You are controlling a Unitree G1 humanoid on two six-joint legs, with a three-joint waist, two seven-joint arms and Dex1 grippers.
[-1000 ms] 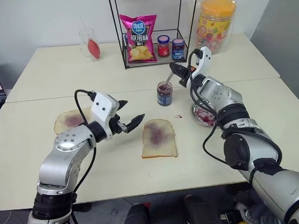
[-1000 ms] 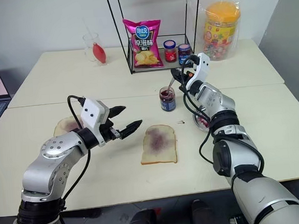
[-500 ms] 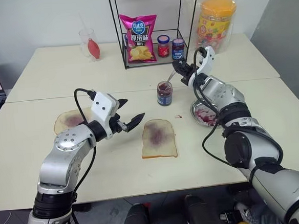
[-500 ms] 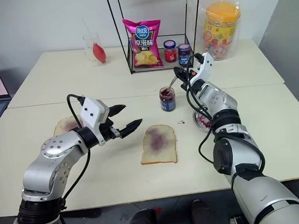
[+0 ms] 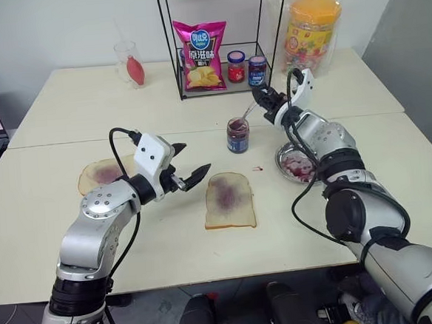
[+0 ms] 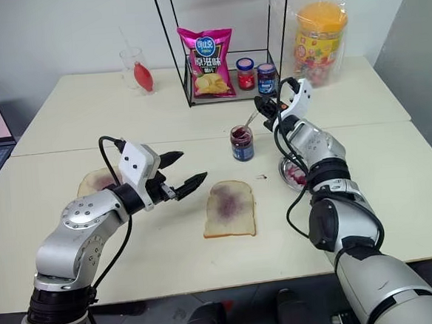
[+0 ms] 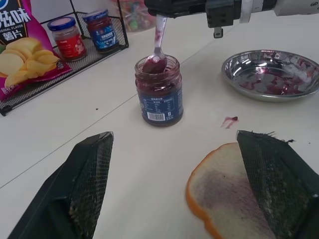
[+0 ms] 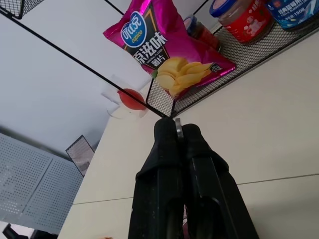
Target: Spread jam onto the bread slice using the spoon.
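The small lidless jar of dark jam (image 5: 238, 134) stands mid-table. My right gripper (image 5: 265, 99) hovers just behind and to the right of it, shut on the handle of the slim silver spoon (image 7: 158, 45), whose jam-coated bowl sits in the jar's mouth. In the right wrist view the black fingers (image 8: 169, 164) press together on a sliver of metal. The bread slice (image 5: 229, 199), with a purple-red patch in its middle, lies flat in front of the jar. My left gripper (image 5: 193, 157) is open, held level just left of the slice, with nothing between its fingers.
A jam-smeared round steel dish (image 5: 298, 164) sits right of the jar, and a jam drop (image 5: 258, 168) marks the table. A second slice (image 5: 102, 174) lies at left. At the back stand a wire rack (image 5: 225, 87) with chips and lidded jars, a glass (image 5: 129, 64) and a candy tub (image 5: 312, 33).
My right wrist has rolled a little, tilting the spoon's handle, with the bowl still in the jar. The left arm has kept still.
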